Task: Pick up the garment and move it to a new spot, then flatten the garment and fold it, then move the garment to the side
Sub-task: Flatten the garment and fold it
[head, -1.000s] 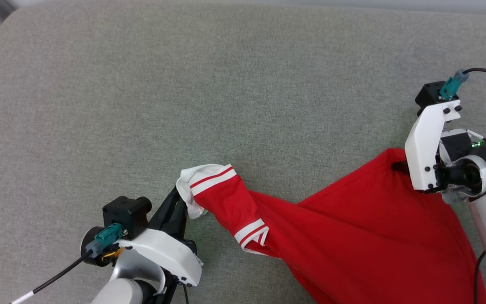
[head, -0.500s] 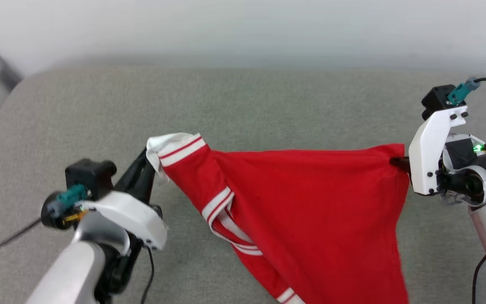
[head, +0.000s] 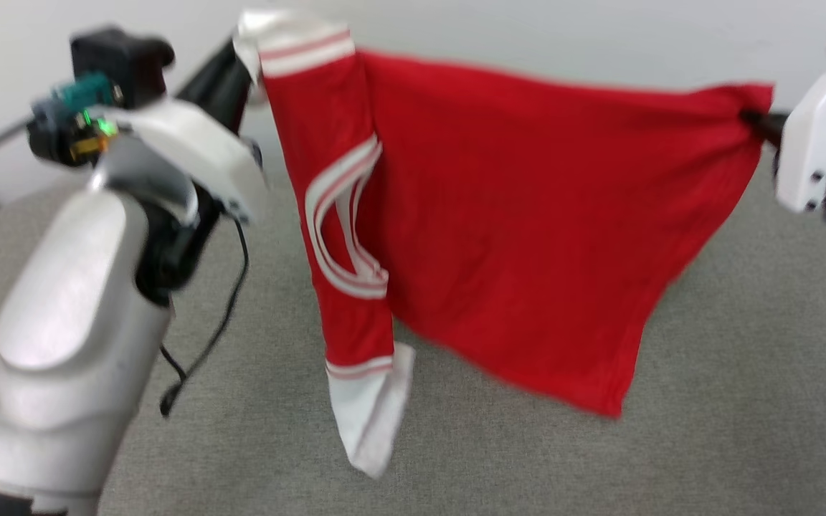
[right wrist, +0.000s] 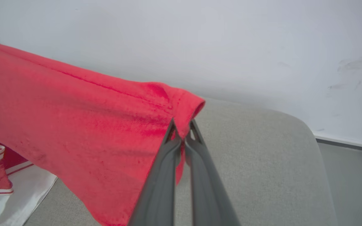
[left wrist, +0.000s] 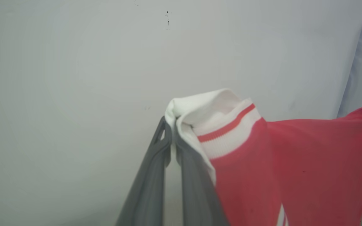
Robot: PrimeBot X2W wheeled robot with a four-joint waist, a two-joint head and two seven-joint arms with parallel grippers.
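Note:
The garment (head: 513, 215), a red T-shirt with white sleeve ends and striped trim, hangs stretched in the air between my two grippers above the grey cushion (head: 743, 401). My left gripper (head: 237, 54) is shut on the white edge of one sleeve (left wrist: 200, 108) at the upper left. At the far right, my right gripper (head: 757, 122) is shut on a red corner of the hem (right wrist: 184, 103). The other sleeve (head: 370, 408) dangles at the bottom. The striped collar (head: 341, 236) faces me. Its lower edge hangs just over the cushion.
A pale wall (head: 528, 29) stands right behind the cushion. The cushion's rounded right corner (right wrist: 297, 125) drops to a grey floor (right wrist: 350, 175). A dark cable (head: 205, 337) loops under my left forearm.
Both arms have lifted the garment off the cushion and spread it wide, so it now hangs open. The head camera has tilted up, bringing the wall into view.

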